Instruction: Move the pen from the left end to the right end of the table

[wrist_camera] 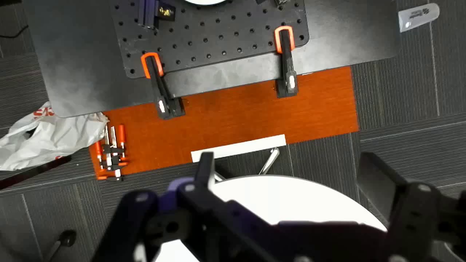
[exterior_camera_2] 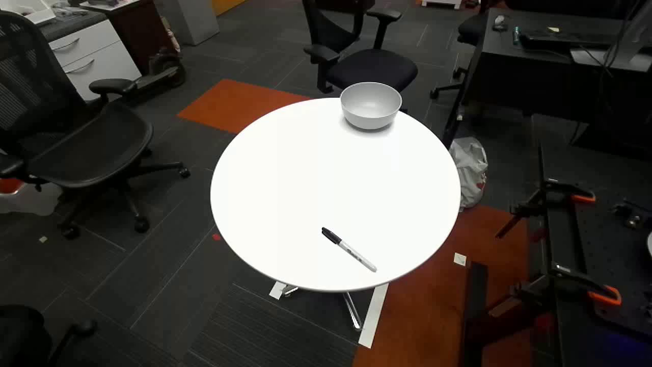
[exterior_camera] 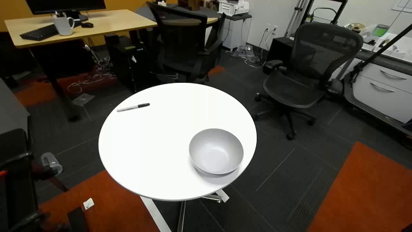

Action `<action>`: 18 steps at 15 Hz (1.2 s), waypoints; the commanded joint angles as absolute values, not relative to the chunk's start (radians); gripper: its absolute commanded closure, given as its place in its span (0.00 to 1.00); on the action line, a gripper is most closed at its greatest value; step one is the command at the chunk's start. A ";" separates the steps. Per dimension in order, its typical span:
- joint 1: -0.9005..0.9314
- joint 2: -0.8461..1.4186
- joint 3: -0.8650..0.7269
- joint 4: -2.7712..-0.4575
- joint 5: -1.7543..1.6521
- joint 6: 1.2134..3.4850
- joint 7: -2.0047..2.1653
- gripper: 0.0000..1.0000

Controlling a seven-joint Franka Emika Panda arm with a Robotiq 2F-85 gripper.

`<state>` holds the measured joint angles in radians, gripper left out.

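The pen (exterior_camera: 133, 107) lies flat on the round white table (exterior_camera: 161, 138), near its far left edge in an exterior view. It has a black cap and a pale grey barrel. It also shows near the close edge of the table (exterior_camera_2: 295, 173) in an exterior view, as a tilted pen (exterior_camera_2: 350, 249). My gripper (wrist_camera: 285, 160) shows only in the wrist view. Its two dark fingers are wide apart with nothing between them, above part of the white tabletop (wrist_camera: 276, 196). The pen is not visible in the wrist view.
A grey bowl (exterior_camera: 216, 154) stands on the table near the edge opposite the pen, also in an exterior view (exterior_camera_2: 371, 104). A dark desk (wrist_camera: 225, 78) with orange-handled clamps (wrist_camera: 286, 58) is beside the table. Black office chairs (exterior_camera: 309, 71) stand around.
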<state>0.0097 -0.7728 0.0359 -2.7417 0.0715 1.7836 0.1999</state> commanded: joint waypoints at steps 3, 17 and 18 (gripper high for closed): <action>-0.002 -0.773 0.046 -2.740 0.078 1.782 0.193 0.00; 0.039 -0.243 0.140 -2.607 0.118 2.437 0.291 0.00; 0.043 -0.178 0.160 -2.588 0.101 2.494 0.325 0.00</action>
<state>0.0284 -0.3741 0.1140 -2.6707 0.1063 2.3650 0.2478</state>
